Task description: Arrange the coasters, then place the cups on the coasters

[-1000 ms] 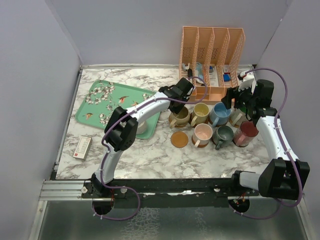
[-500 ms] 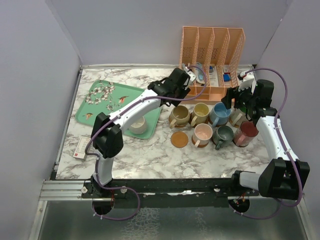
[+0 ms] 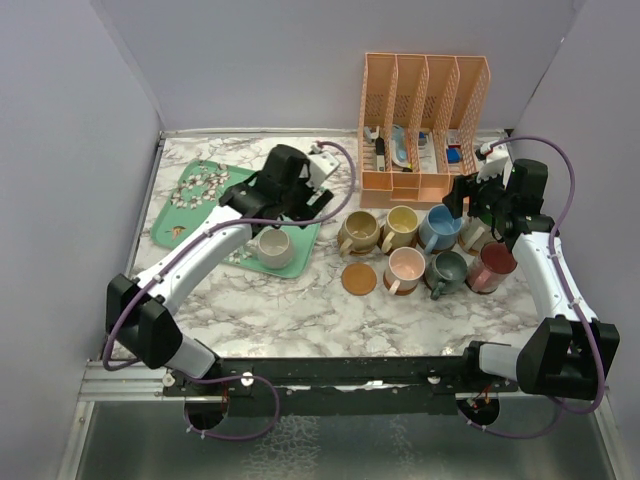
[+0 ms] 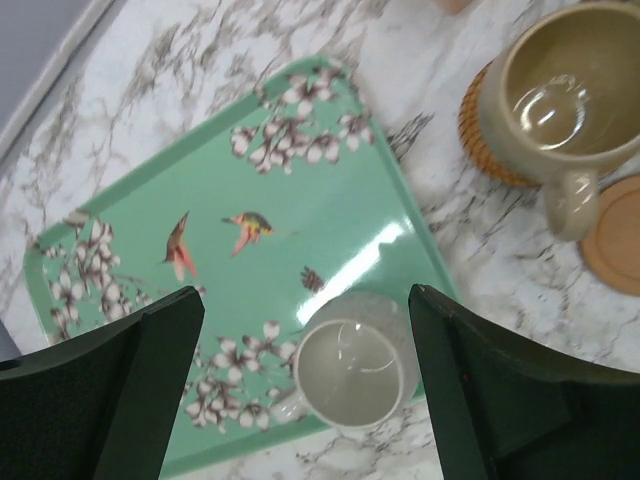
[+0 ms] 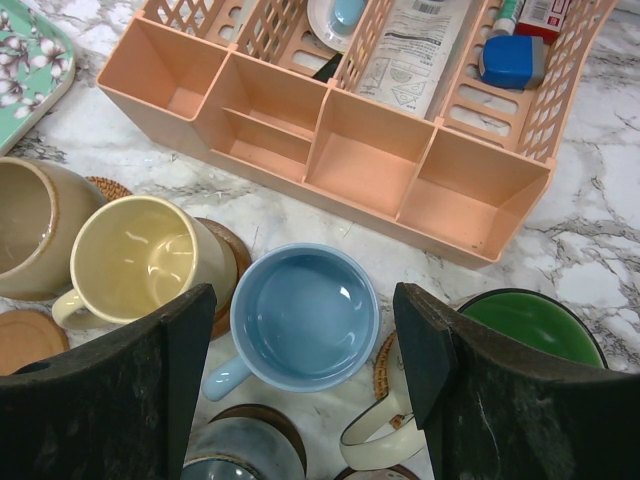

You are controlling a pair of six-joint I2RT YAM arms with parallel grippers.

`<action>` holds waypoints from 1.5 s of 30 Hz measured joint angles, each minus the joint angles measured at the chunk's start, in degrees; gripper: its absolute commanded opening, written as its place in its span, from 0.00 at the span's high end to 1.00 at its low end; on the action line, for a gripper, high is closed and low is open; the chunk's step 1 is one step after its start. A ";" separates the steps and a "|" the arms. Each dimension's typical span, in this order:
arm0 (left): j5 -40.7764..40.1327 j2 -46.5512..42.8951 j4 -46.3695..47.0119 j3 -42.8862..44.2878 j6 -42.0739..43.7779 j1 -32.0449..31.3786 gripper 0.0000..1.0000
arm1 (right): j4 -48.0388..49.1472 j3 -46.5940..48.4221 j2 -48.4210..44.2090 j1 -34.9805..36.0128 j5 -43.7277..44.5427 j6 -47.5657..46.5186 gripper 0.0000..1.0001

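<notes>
My left gripper (image 3: 285,195) hangs open over the mint-green tray, nothing between its fingers. In the left wrist view the gripper (image 4: 305,295) stands just above a cream cup (image 4: 352,368) that sits at the tray's near edge (image 3: 272,247). A tan cup (image 4: 565,100) rests on a coaster (image 4: 478,130), with a bare coaster (image 4: 615,235) beside it (image 3: 359,278). My right gripper (image 5: 302,295) is open above the light blue cup (image 5: 305,315). Yellow (image 5: 140,260), green (image 5: 530,325), grey-teal (image 5: 235,450), pink (image 3: 405,268) and maroon (image 3: 490,266) cups stand clustered together.
The flowered tray (image 3: 175,215) lies at the left. A peach desk organizer (image 3: 425,125) holding small items stands behind the cups. A small flat box (image 3: 165,295) lies near the table's left front edge. Grey walls close in both sides.
My left arm has swung left from the tan cup to over the tray, and its jaws have opened wide. The tan cup stays on its coaster. The right arm has not moved.
</notes>
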 measured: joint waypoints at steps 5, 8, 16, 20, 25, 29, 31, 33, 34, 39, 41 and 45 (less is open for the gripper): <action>4.92 -4.22 -0.55 -7.76 3.50 9.14 0.13 | 0.00 0.00 0.00 0.00 0.00 -0.11 0.27; 7.74 -5.84 -1.95 -12.48 7.06 12.41 0.08 | 0.02 0.00 0.00 0.00 0.00 -0.15 0.27; 14.84 -5.70 -3.80 -16.37 16.41 19.45 0.03 | 0.02 0.00 0.00 0.00 -0.20 -0.15 0.27; 17.05 -2.45 -3.76 -15.87 19.58 20.33 0.09 | 0.00 0.00 0.00 0.00 -0.22 -0.15 0.27; 20.04 3.26 -4.11 -13.84 22.77 20.33 0.20 | 0.00 0.00 0.00 0.00 -0.22 -0.15 0.27; 21.77 6.05 -4.37 -11.52 24.65 20.33 0.32 | 0.02 0.00 0.00 0.00 -0.22 -0.17 0.27; 22.53 7.26 -4.63 -10.34 25.14 20.33 0.39 | 0.00 0.00 0.00 0.00 -0.22 -0.17 0.27; 23.10 8.63 -5.05 -9.18 25.68 20.33 0.44 | 0.00 0.00 0.00 0.00 -0.22 -0.20 0.27; 23.26 9.11 -5.16 -8.87 25.86 20.33 0.46 | 0.00 0.00 0.00 0.00 -0.22 -0.20 0.27; 23.74 11.23 -6.47 -8.26 26.51 20.33 0.57 | 0.00 -0.02 0.00 0.00 -0.26 -0.35 0.27; 23.80 12.02 -6.91 -7.96 26.64 20.33 0.61 | 0.02 -0.04 0.00 0.00 -0.31 -0.35 0.27; 24.15 12.79 -7.39 -7.65 26.80 20.31 0.65 | 0.00 -0.22 0.00 0.00 -0.61 -0.37 0.27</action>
